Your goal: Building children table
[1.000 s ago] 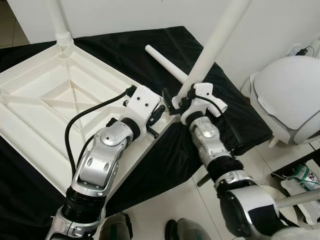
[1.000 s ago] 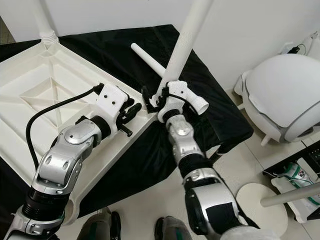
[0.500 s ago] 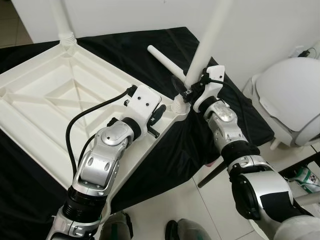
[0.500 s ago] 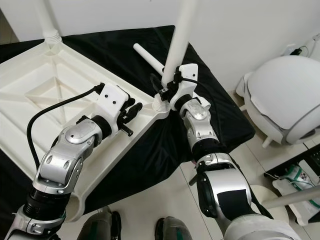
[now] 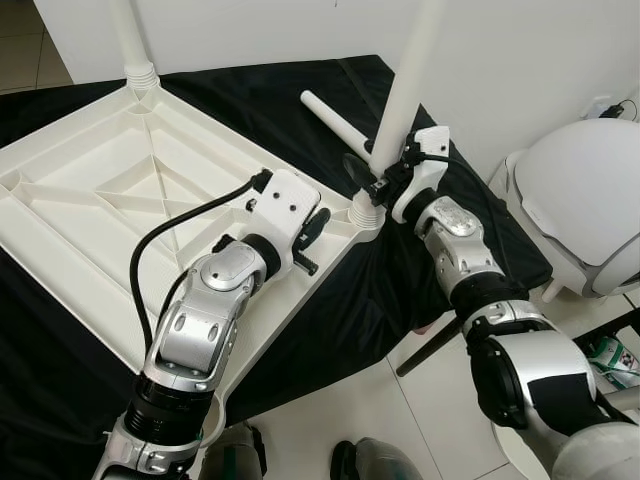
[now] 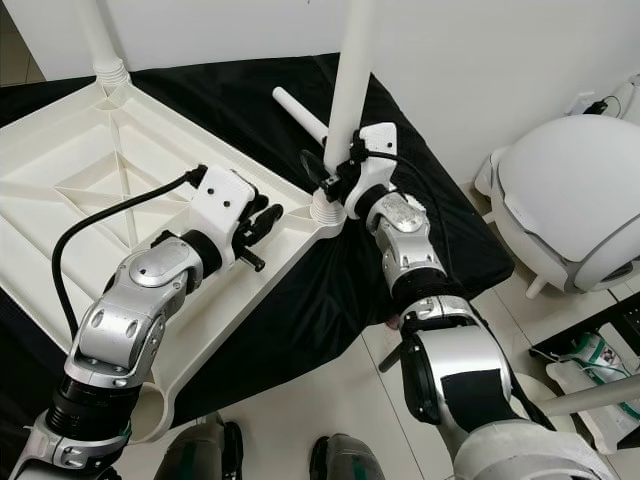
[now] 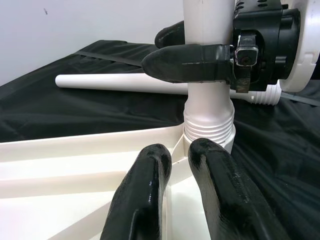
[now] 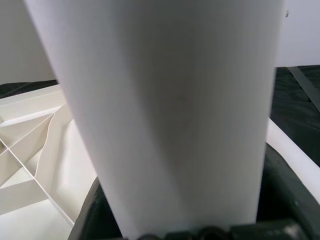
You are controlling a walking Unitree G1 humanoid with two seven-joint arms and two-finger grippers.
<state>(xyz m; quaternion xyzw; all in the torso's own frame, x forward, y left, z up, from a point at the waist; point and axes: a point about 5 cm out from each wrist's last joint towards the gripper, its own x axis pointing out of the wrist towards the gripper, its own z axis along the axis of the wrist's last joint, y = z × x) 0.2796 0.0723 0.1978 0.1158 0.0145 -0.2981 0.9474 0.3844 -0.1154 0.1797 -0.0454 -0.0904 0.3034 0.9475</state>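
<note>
With the right pincer (image 5: 378,178) clamped round the leg (image 5: 404,100), upright in the tabletop's (image 5: 90,200) 3 o'clock corner socket, and the left pincer (image 5: 318,222) empty near its rim, keep the leg plumb while pressing home.

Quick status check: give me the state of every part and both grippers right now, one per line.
tabletop: upside down on the black cloth, ribbed underside up.
gripped leg: upright, threaded end seated at the right corner socket.
far leg: upright in the far corner socket.
spare leg: lying loose on the black cloth.
right gripper: shut on the gripped leg.
left gripper: resting on the tabletop's corner, fingers nearly together, holding nothing.
</note>
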